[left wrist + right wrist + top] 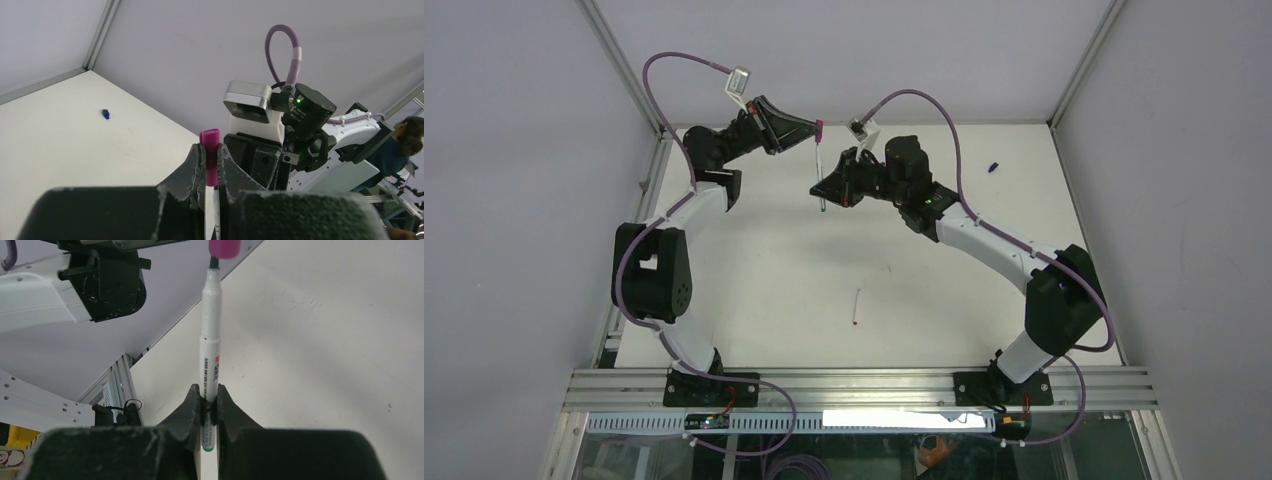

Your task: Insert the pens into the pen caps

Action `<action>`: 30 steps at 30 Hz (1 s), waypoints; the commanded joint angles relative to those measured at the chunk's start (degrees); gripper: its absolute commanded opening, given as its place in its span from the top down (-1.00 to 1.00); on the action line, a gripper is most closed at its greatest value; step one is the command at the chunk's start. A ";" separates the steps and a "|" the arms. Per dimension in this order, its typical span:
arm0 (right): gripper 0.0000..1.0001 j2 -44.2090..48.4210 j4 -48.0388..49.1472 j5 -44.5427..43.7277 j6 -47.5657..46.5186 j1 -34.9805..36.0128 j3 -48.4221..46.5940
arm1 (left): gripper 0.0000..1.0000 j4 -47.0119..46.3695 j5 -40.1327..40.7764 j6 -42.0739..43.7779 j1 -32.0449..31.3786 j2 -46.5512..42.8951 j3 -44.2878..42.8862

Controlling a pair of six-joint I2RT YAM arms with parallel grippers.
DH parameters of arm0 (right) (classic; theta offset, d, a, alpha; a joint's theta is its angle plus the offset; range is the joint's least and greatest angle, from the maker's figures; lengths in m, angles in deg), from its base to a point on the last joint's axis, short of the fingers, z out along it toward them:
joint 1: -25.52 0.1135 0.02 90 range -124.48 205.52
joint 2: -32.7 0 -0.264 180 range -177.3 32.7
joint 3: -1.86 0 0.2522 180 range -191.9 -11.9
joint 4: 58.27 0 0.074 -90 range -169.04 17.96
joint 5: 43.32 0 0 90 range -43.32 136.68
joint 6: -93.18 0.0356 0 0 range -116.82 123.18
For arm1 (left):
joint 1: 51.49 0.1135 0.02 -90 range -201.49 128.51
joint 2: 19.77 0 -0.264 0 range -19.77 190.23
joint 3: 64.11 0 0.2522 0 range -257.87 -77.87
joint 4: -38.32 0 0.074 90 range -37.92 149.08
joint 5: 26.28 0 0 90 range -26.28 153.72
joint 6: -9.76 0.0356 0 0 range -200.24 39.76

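Top external view, left to right: the left gripper [808, 128] is clamped tight on a stubby magenta-purple plastic pen cap [819, 127]. A thin white-grey stick pen [821, 172], pinched near its rear end by the almost closed right gripper [828, 190], meets the cap's mouth with its dark tip and looks unseated. No pen appears capped yet. A red-tipped white pen [856, 307] lies loose on the white table [754, 280]. A small blue cap [992, 167] sits far right. The other pieces are unseen.

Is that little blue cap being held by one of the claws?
No, the blue cap lies alone on the table, toward its far right corner.
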 commanded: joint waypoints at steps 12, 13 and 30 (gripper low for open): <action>1.00 -0.67 2.65 -1.45 -1.45 0.35 -3.64 | 1.00 -6.55 0.59 -2.92 -0.61 1.35 0.46; 1.00 -0.69 2.96 -1.61 -1.51 0.25 -3.48 | 1.00 -6.33 0.57 -3.04 -0.61 1.31 0.41; 1.00 0.42 10.98 -9.73 -3.93 0.05 -0.29 | 1.00 -5.13 1.51 -3.12 -0.70 -1.16 6.51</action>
